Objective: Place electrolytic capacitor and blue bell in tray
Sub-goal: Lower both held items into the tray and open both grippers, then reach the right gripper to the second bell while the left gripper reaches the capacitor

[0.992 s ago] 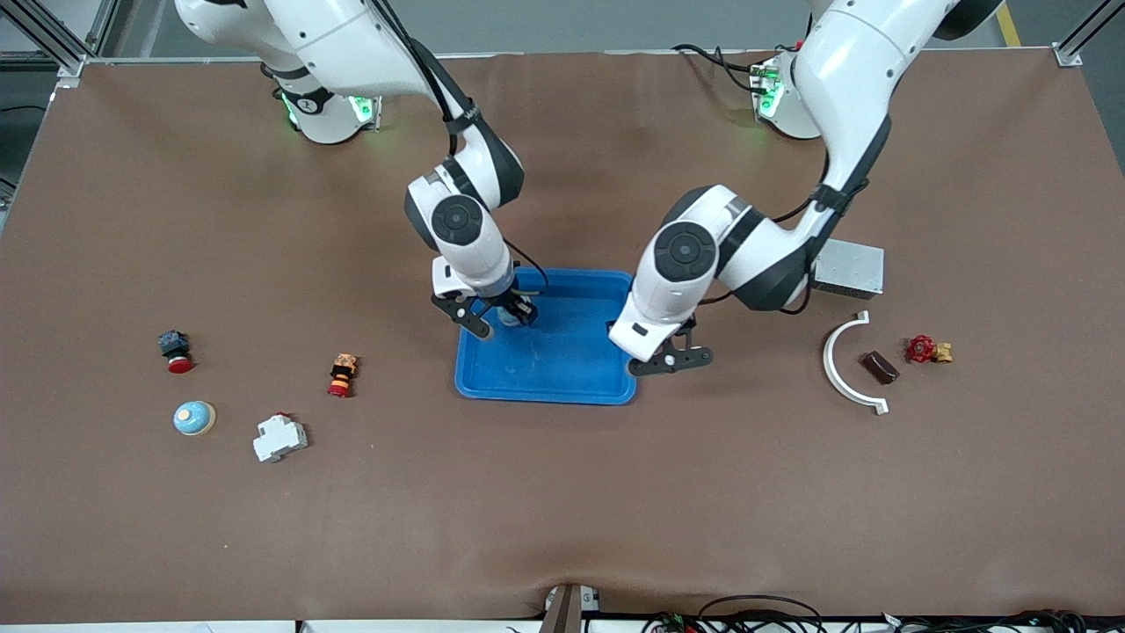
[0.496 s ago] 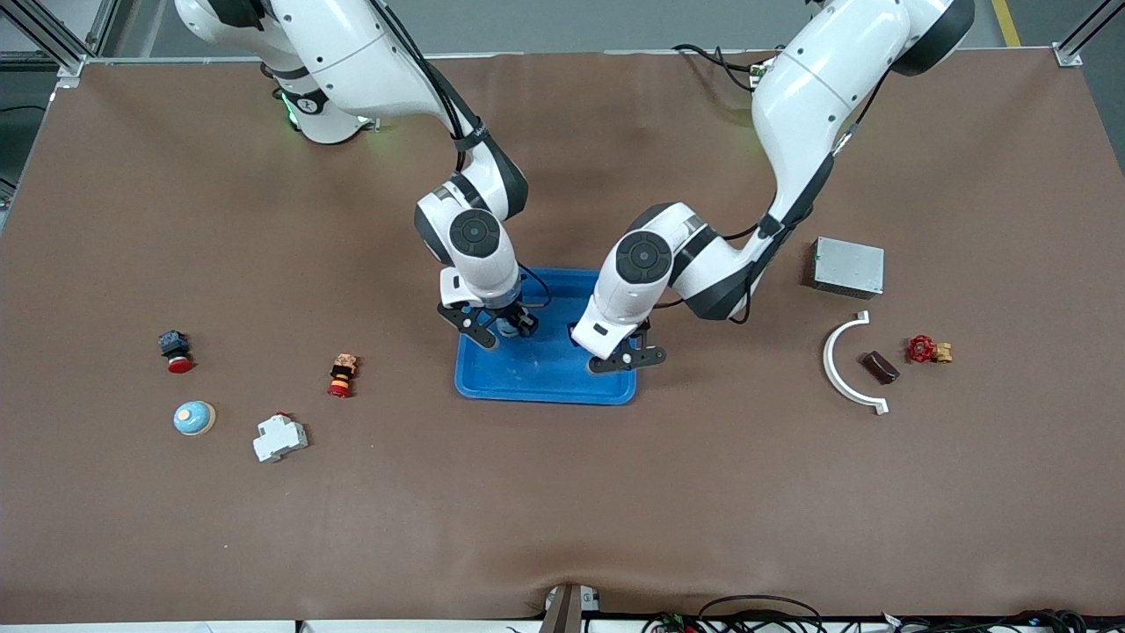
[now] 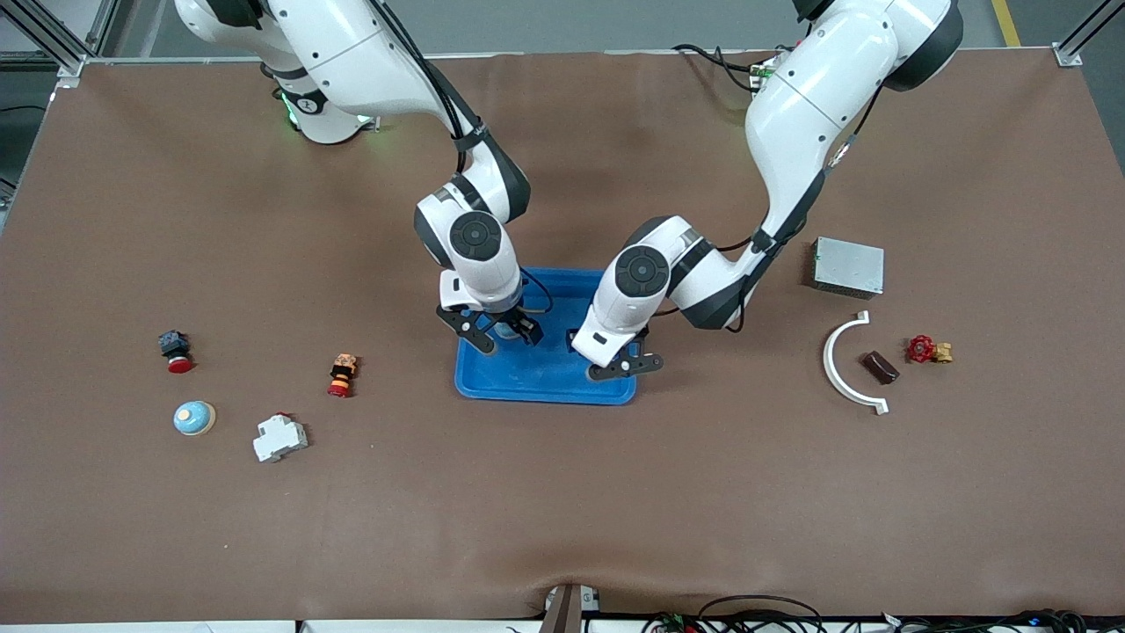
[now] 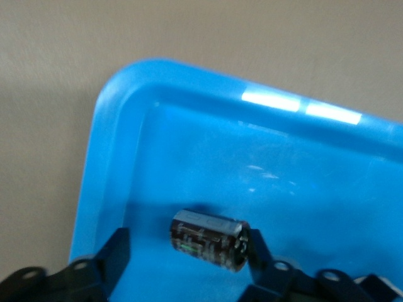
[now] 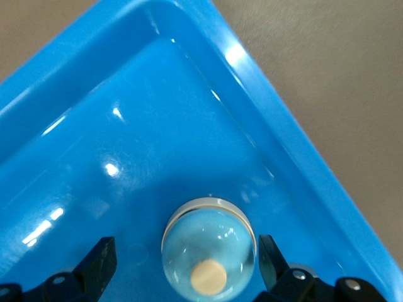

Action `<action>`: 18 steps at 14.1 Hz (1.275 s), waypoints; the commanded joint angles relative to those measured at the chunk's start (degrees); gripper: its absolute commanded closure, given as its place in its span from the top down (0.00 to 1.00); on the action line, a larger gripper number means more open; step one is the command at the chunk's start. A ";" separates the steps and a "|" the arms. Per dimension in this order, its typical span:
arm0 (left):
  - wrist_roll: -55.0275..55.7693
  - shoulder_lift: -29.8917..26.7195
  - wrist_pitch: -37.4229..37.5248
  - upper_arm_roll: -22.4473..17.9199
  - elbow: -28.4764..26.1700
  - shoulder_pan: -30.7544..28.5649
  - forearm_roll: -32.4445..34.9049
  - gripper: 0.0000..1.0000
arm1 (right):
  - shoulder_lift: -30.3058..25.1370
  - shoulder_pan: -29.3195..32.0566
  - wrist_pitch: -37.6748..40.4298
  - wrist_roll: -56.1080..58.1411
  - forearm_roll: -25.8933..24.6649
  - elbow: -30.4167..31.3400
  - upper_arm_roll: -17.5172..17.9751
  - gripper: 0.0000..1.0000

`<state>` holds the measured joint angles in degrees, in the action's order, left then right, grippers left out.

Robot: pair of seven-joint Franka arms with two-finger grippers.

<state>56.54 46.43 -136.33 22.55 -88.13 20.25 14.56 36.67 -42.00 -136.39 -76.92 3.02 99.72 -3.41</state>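
Flanking the capacitor (image 4: 209,240) and bell (image 5: 210,256) in the tray (image 3: 545,385); both tools' fingers apart.

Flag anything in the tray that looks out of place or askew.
Nothing stands out. The capacitor lies on its side in the blue tray between the open left claw; the blue bell sits upright in it between the open right claw.
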 commanded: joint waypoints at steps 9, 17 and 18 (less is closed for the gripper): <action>-28.55 -22.26 25.77 1.10 -2.47 -24.63 -1.99 1.00 | -4.85 16.06 33.90 28.81 -0.30 -16.31 0.33 1.00; -54.25 -24.02 18.51 1.01 -17.04 -43.36 -1.29 0.97 | -7.05 28.36 34.70 52.10 -1.09 -13.24 0.16 1.00; -54.60 -24.54 14.73 0.92 -20.47 -43.72 -1.29 0.97 | -7.57 29.94 34.44 54.92 -1.09 -12.36 0.16 1.00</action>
<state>2.81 24.83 -115.53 22.74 -100.16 -22.76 13.45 31.80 -15.11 -101.62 -26.68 2.84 84.01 -4.37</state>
